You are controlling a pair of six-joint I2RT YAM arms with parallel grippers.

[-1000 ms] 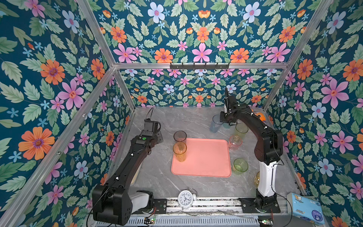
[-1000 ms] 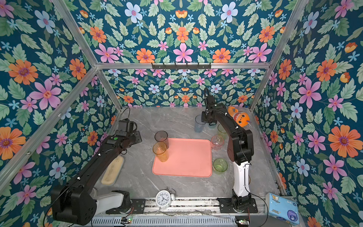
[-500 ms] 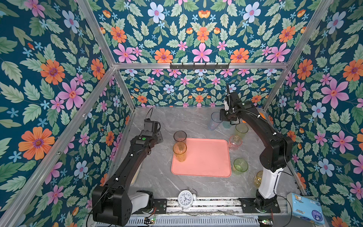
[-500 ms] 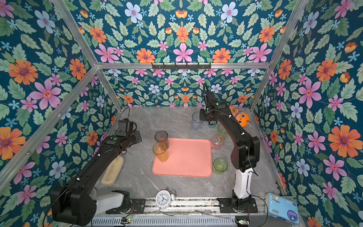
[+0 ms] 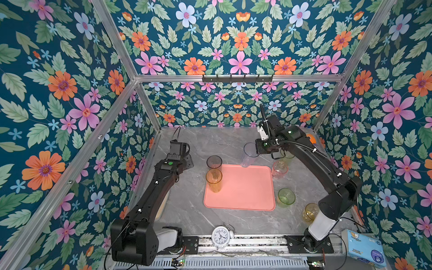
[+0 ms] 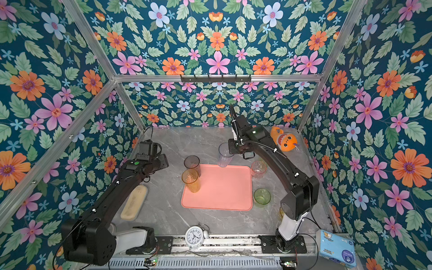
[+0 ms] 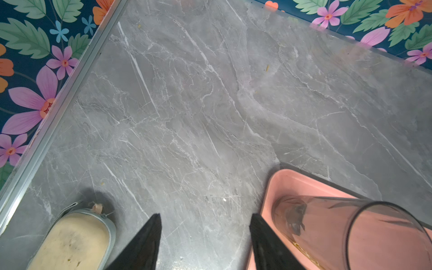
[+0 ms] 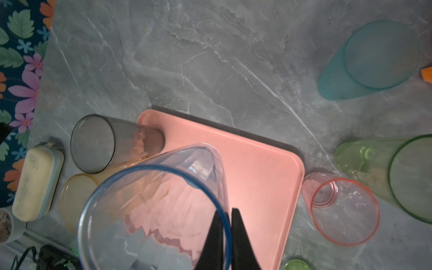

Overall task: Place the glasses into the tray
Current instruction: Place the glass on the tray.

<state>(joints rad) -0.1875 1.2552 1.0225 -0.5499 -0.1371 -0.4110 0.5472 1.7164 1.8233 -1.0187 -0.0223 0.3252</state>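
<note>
The right gripper (image 8: 227,210) is pinched tight on the wall of the clear blue-rimmed glass (image 5: 249,155), with 1 finger inside the rim and 1 outside. In both top views this glass hangs tilted just below and slightly right of the centre of the frame, its base at the upper edge of the tray (image 5: 240,194). I cannot tell whether the base touches the tray.

The left gripper (image 7: 205,215) stands wide, with only bare table (image 7: 187,117) between its fingers, so it holds nothing. In both top views its wrist sits left of centre, near the tray's upper left corner.

2 glasses stand upright inside the tray along its left side. The grey glass (image 5: 214,162) is in the upper left corner, and the amber glass (image 5: 214,181) is just below it in the frame (they look close enough to touch, though I cannot be sure).

The other glasses stand on the table, off the tray. In a top view:
- The pink glass (image 5: 279,168) is just beside the tray's upper right corner.
- The green glass (image 5: 285,197) is just beside the lower right corner.
- The yellow glass (image 5: 308,210) is further toward the lower right, partly behind the right arm.

The right wrist view also shows a tall yellow-green glass (image 8: 374,168) and a teal glass (image 8: 374,60).

A cream case (image 6: 134,203) lies at the lower left of the table. An alarm clock (image 5: 221,236) stands at the bottom centre.
</note>
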